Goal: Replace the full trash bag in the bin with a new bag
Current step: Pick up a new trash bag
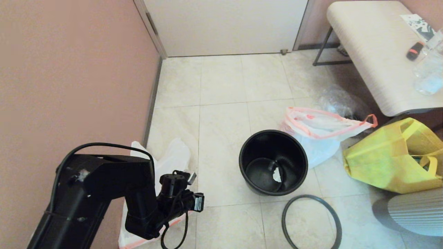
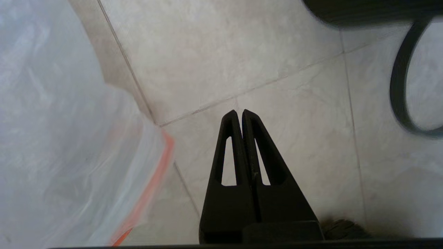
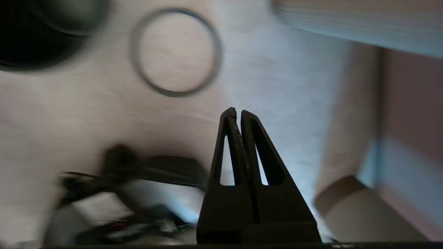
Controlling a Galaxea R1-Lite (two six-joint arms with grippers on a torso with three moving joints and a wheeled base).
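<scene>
Bin (image 1: 273,162): black, upright, unlined, its hoop (image 1: 311,221) flat on the floor beside it. Full trash bag (image 1: 320,133) slumps against its far-right side. New bag (image 1: 169,162) lies crumpled near the left wall.

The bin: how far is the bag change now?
Done: the bin is empty; the full trash bag lies behind it. In hand: nothing; the left gripper is shut beside the new bag. Left: lining the bin and fitting the hoop.

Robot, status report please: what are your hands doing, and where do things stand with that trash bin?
Left gripper shut, empty, beside thin white new bag. Right gripper shut, empty. Round black plastic bin unlined, hoop on floor.
</scene>
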